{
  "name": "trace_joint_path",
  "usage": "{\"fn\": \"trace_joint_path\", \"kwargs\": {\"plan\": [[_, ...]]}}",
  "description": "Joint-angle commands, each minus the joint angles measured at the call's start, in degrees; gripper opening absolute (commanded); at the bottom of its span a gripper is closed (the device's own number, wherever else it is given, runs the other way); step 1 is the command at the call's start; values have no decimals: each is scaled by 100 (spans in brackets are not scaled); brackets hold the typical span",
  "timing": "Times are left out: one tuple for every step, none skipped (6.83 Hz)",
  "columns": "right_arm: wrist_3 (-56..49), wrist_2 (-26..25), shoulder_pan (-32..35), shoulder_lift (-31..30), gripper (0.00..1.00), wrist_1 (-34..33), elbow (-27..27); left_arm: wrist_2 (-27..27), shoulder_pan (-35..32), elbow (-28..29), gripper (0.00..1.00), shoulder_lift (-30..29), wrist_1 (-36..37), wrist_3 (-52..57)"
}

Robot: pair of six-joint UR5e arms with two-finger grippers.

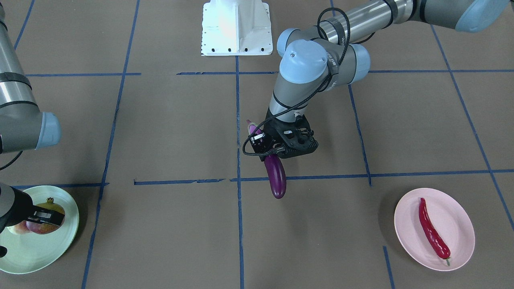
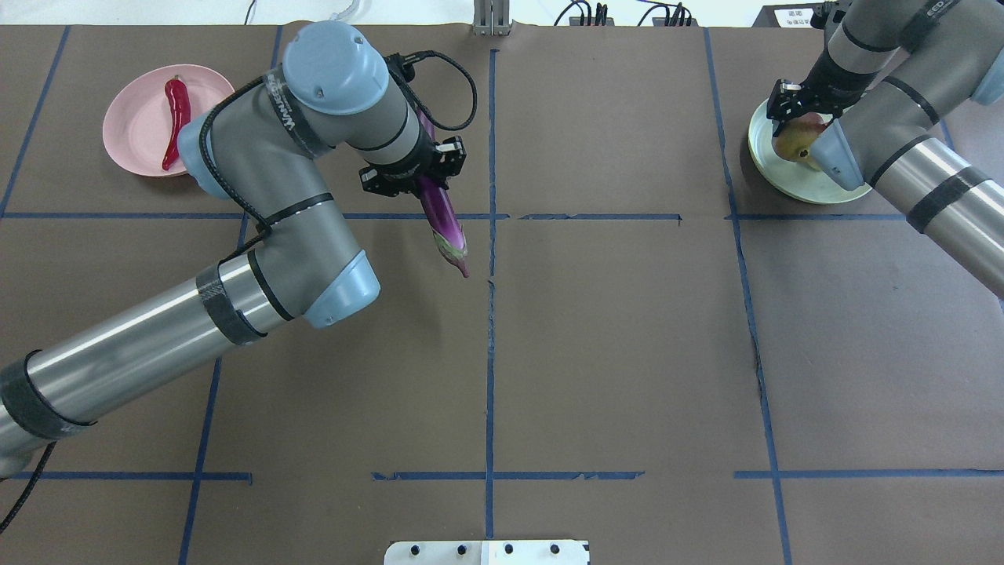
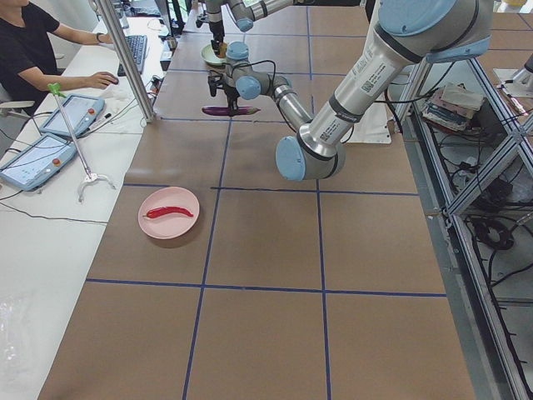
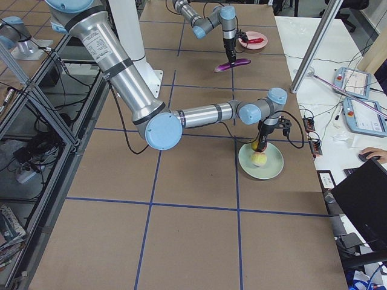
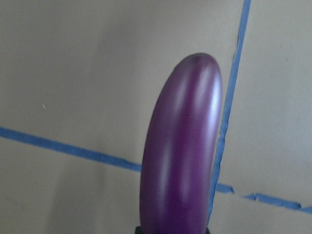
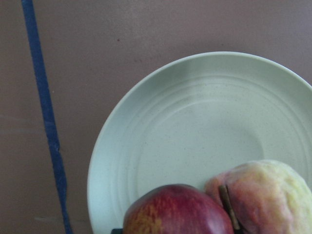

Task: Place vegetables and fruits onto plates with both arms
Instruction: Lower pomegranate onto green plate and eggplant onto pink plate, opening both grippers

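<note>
The left pincer (image 2: pixel 418 180) pinched the eggplant (image 1: pixel 276 176) near its middle and held it roughly level over the surface (image 1: pixel 180 132), well apart from the pink plate (image 1: pixel 457 216). The chili pepper (image 1: pixel 431 228) lay lengthwise on the pink plate. Far from the pink plate, the green plate (image 1: pixel 44 251) carried the peach (image 6: pixel 265 195) and the pomegranate (image 1: pixel 42 229), which touched each other. The right pincer (image 1: pixel 46 216) was clamped on the pomegranate.

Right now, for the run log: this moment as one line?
left end effector: shut on eggplant, held in air | right end effector: at pomegranate over green plate, grip unclear | peach: on green plate | chili: on pink plate
</note>
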Motion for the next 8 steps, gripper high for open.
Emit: {"fn": "trace_joint_path", "kwargs": {"plan": [[-2, -19, -9, -67, 100, 14, 16, -26, -608, 13, 0, 129, 6, 198], [-20, -10, 8, -67, 100, 14, 42, -17, -977, 39, 0, 426, -46, 199], [-72, 8, 95, -59, 100, 14, 77, -17, -1328, 109, 0, 629, -55, 226], [-107, 156, 192, -93, 100, -3, 399, -17, -1602, 484, 0, 701, -73, 374], [-47, 531, 202, -285, 100, -12, 916, -17, -1674, 975, 1, 727, -169, 480], [-3, 805, 202, -496, 100, -56, 1356, -8, -1744, 1537, 3, 745, -726, 498], [15, 816, 202, -733, 100, -82, 1830, -8, -1788, 2169, 3, 824, -1437, 785], [328, 825, 202, -779, 100, -82, 2053, -8, -1885, 2541, 6, 816, -1653, 1441]]}}
